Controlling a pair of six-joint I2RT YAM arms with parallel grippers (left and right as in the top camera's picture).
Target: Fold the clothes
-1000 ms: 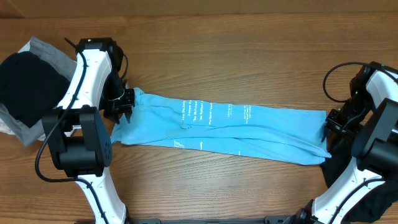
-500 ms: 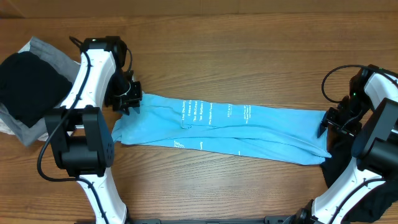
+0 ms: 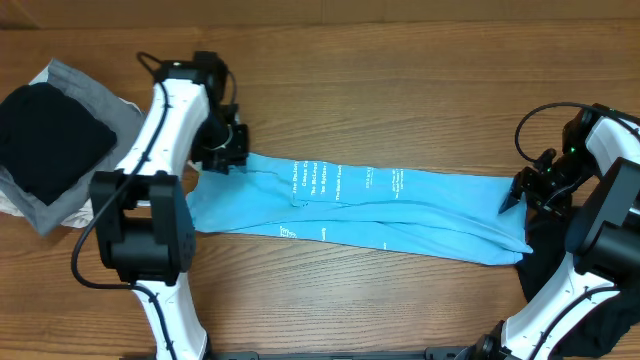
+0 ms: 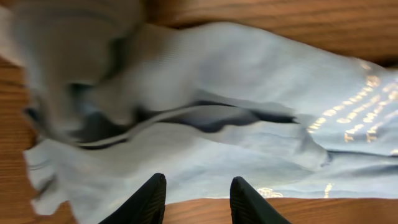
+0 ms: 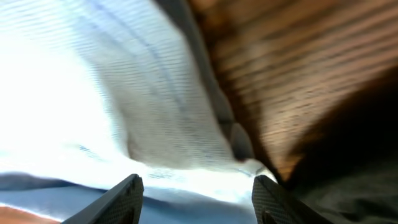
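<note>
The sky-blue T-shirt (image 3: 400, 210) lies flat on the table (image 3: 400, 60) as one long, narrow band, its white lettering (image 3: 315, 178) facing up near the middle. The sides look already turned in, so you can judge the lengthwise folding done. What is left on this garment is the crosswise part: bringing one end over toward the other until the band becomes a compact packet.

Your left gripper (image 3: 228, 152) sits at the far corner of the shirt's left end. In the left wrist view its fingers (image 4: 152, 198) stand apart with nothing between them, and the blue cloth lies just beyond their tips. Your right gripper (image 3: 515, 193) is at the shirt's right end, on its far edge. The right wrist view is blurred, yet its fingers (image 5: 127, 199) are clearly spread wide and hold no fabric. So neither end is gripped yet, and the cross fold is not begun.

Past the shirt's left end, well apart from it, a black garment (image 3: 45, 135) rests on a grey one (image 3: 100, 95), with a white edge (image 3: 12, 205) showing beneath. That stack looks finished. At the shirt's right end, dark cloth (image 3: 545, 275) lies partly under your right arm. Whether it is folded cannot be told, so count it as probably waiting.
</note>
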